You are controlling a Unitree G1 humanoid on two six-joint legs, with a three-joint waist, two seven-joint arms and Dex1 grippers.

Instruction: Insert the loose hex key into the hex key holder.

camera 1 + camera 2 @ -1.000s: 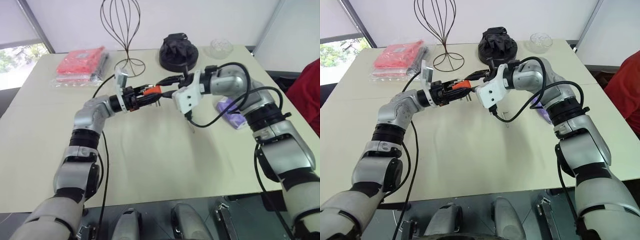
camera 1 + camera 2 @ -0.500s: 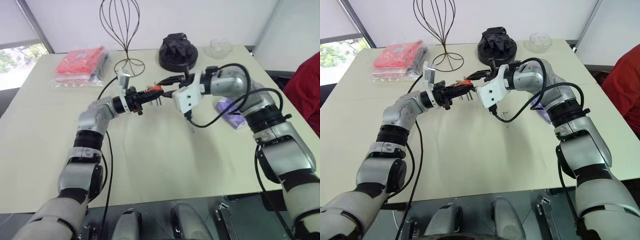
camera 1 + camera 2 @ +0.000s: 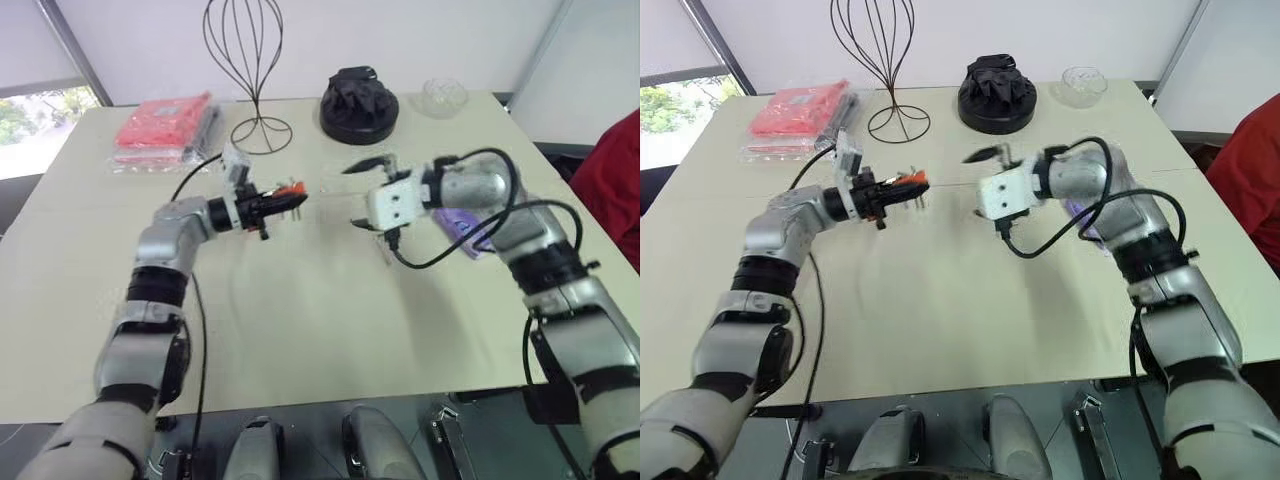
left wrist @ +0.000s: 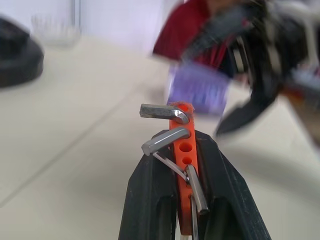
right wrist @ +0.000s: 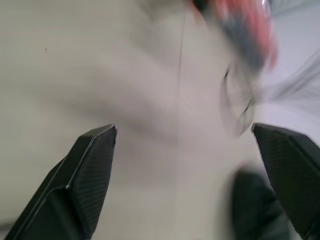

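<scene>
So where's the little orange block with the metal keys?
The hex key holder is clamped in the left tool, held above the table left of centre, in front of the wire stand.

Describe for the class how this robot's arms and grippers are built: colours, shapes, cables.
Both arms are rounded silver-grey segments with black joint bands and loose black cables. The left gripper has flat black fingers; the right gripper has black textured fingers and a white wrist block.
</scene>
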